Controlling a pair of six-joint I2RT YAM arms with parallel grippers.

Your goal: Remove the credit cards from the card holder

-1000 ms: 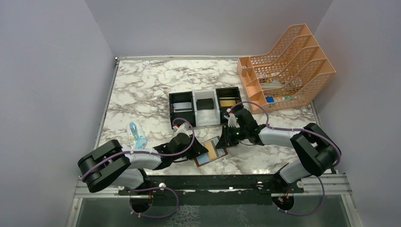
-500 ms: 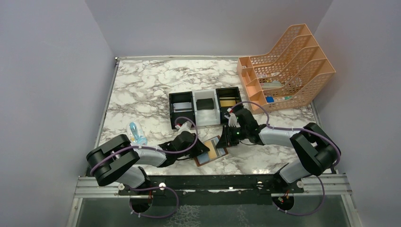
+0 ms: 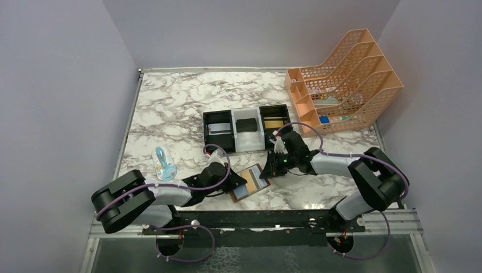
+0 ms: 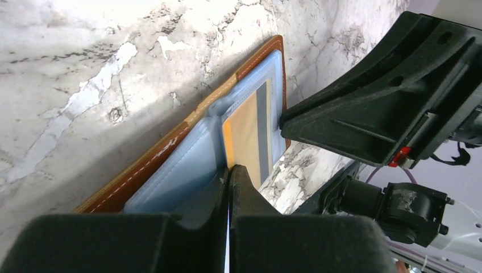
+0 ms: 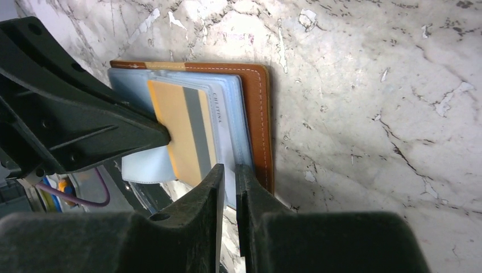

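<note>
Left hand (image 4: 230, 172) pinches gold-tan card (image 4: 245, 139), which lies in open card holder (image 4: 162, 151).

The overhead camera is looking down from high behind the near edge of the table (image 3: 170, 108), taking in the whole top. Both wrist cameras are peering in close and low at the card holder (image 4: 193, 153), facing each other across it.

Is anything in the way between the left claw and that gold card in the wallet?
Nothing visible. The left gripper is closed on the gold card, at its edge; the right gripper pinches the card holder opposite.
</note>
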